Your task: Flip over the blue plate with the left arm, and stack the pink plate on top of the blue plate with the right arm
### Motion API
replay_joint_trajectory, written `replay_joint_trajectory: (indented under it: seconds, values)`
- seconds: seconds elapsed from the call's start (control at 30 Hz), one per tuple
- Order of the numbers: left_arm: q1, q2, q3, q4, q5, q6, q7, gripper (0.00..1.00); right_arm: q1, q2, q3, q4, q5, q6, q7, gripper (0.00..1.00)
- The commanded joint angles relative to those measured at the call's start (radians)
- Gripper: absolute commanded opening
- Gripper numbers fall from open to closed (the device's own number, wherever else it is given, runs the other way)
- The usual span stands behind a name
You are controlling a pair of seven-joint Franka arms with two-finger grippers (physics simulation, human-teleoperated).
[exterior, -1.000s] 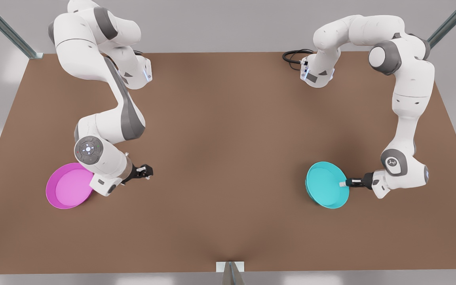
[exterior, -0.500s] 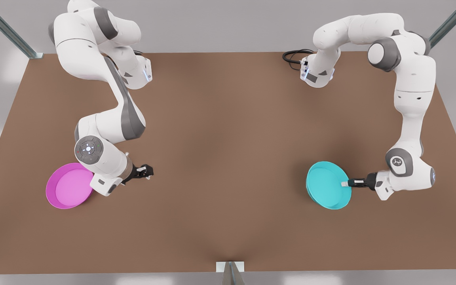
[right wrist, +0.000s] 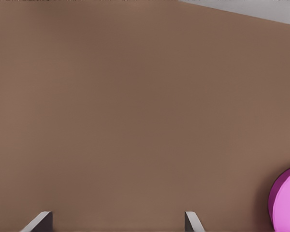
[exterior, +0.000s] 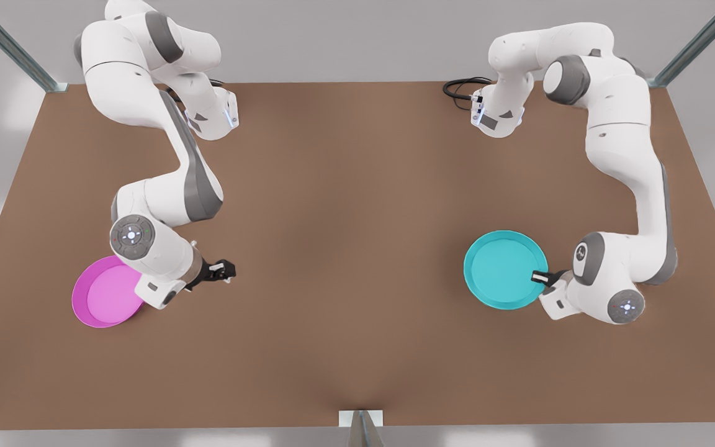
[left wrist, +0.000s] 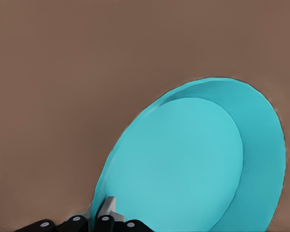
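The left gripper (exterior: 542, 277) sits on the front view's right side of the brown table (exterior: 357, 248). Its fingers (left wrist: 108, 210) are clamped on the rim of the blue plate (exterior: 505, 269), one on each face of the rim, as the left wrist view shows. The blue plate extends away from this gripper toward the table centre. In the front view its outline is close to a full circle, with the concave face and raised rim toward the camera. In the left wrist view the plate (left wrist: 193, 159) appears tilted, its flat base and inner wall facing the wrist camera. Whether the edge farthest from the gripper touches the table cannot be determined.

The right gripper (exterior: 221, 270) is on the front view's left side, well above the table surface. Its fingers are spread apart with nothing between them; the two fingertips (right wrist: 38, 221) appear well separated in the right wrist view, with bare table ahead of them. The pink plate (exterior: 108, 292) lies flat on the table behind this gripper, beside the wrist, concave face up. The wrist of the right arm (exterior: 159, 248) overlaps its near edge in the front view. The right wrist view shows a part of the pink plate (right wrist: 286, 203) to one side of the gripper, apart from the fingers
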Motion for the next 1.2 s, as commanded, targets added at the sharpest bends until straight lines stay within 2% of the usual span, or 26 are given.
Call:
replay_joint_trajectory:
  seconds: [0.0, 0.1, 0.2, 0.33, 0.47, 0.9, 1.17]
  values:
    - [-0.012, 0.000, 0.001, 0.007, 0.114, -0.017, -0.019, 0.21, -0.001, 0.000, 0.000, 0.000, 0.000, 0.000, 0.000, 1.00]
    - [-0.127, -0.014, 0.005, 0.018, 0.229, -0.117, -0.189, 0.21, 0.004, 0.000, 0.000, 0.000, 0.000, 0.000, 0.000, 1.00]
    - [-0.269, -0.012, 0.004, 0.072, 0.464, -0.257, -0.255, 0.21, -0.002, 0.000, 0.000, 0.000, 0.000, 0.000, 0.000, 1.00]
    - [-0.440, -0.006, 0.004, 0.070, 0.752, -0.402, -0.262, 0.21, -0.002, 0.000, 0.000, 0.000, 0.002, 0.001, 0.000, 1.00]
    - [-0.580, 0.040, 0.004, 0.064, 0.938, -0.498, -0.262, 0.21, -0.001, 0.000, 0.000, 0.000, 0.000, 0.000, 0.000, 1.00]
    - [-0.945, 0.239, 0.008, 0.056, 1.169, -0.743, -0.407, 0.21, -0.009, 0.000, 0.000, 0.000, 0.002, 0.001, 0.000, 1.00]
    - [-1.068, 0.344, 0.008, 0.056, 1.205, -0.792, -0.412, 0.21, -0.004, 0.000, 0.000, 0.000, 0.000, 0.000, 0.000, 1.00]
